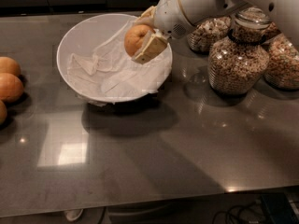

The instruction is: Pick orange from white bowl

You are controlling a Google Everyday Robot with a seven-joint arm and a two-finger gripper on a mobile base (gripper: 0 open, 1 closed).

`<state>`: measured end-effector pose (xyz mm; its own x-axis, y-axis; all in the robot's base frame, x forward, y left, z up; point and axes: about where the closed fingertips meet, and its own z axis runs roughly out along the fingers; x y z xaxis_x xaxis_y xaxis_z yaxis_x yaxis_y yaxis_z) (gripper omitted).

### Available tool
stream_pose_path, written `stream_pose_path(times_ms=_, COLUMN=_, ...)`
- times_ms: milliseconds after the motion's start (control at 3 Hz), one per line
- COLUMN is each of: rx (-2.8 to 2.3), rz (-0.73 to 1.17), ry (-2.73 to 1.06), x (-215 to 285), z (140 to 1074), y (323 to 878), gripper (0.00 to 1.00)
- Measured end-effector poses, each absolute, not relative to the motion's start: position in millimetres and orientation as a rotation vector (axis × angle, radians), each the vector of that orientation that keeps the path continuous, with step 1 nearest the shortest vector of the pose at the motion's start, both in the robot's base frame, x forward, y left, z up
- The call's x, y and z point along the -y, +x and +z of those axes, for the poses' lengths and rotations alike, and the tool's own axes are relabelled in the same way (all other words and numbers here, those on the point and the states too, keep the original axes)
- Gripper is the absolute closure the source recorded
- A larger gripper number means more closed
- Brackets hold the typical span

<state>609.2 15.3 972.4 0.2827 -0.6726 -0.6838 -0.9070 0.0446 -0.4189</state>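
Note:
The white bowl (74,36) stands at the back left of the dark table, lined with a wrinkly white sheet (112,73). My gripper (140,36) is shut on the orange (135,37) and holds it lifted above the bowl's right side, clear of the lining. One tan finger (150,48) lies across the front of the fruit; the other is at its back. The white arm (201,3) reaches in from the upper right.
Three other oranges (9,87) lie at the table's left edge. Several glass cereal jars (236,59) stand to the right of the bowl, under the arm. The table's front edge runs along the bottom.

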Motion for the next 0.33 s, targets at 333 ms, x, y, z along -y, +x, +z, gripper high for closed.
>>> stream_pose_path(times_ms=333, rx=-1.456, rz=0.342, ry=-1.692, x=-15.4, z=973.0, y=609.1, gripper=1.00)
